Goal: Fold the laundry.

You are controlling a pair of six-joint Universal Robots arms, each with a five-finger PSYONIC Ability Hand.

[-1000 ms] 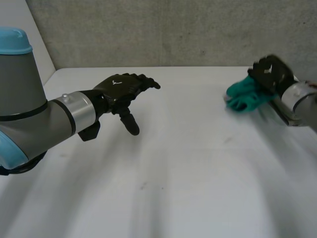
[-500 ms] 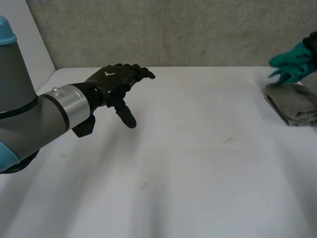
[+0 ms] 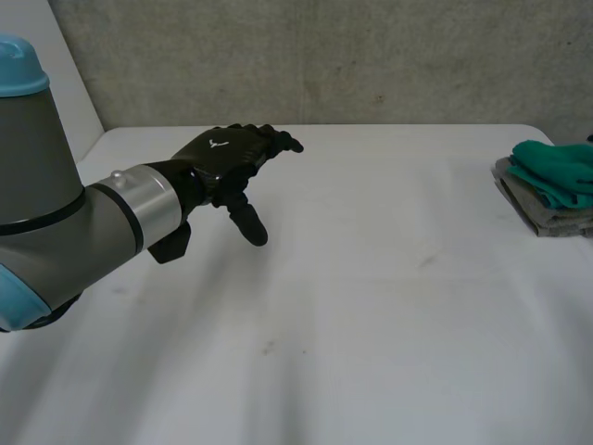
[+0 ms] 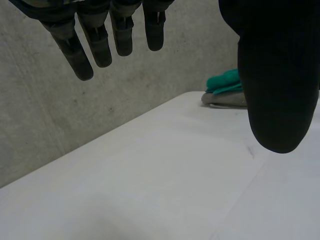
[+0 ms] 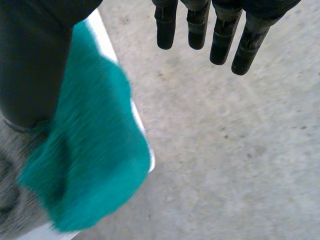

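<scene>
A folded green cloth (image 3: 556, 171) lies on top of a folded grey cloth (image 3: 547, 209) at the table's far right edge; the left wrist view shows the same green cloth (image 4: 227, 81) on the grey one (image 4: 225, 98) in the distance. My right hand (image 5: 35, 60) hovers over this pile, its fingers (image 5: 220, 30) straight and spread, holding nothing. The green cloth (image 5: 95, 165) lies loose just below its thumb, over the grey cloth (image 5: 10, 195). My left hand (image 3: 232, 167) floats above the table's left part, open and empty, its fingers (image 4: 100, 40) straight.
The white table (image 3: 371, 306) stretches bare between my left hand and the pile. A grey concrete wall (image 3: 324, 56) runs behind it. The pile sits close to the table's right edge (image 5: 107, 42), with the floor beyond.
My right hand carried the green cloth to the right, set it on the grey cloth and opened its fingers. The left hand shifted only slightly.
</scene>
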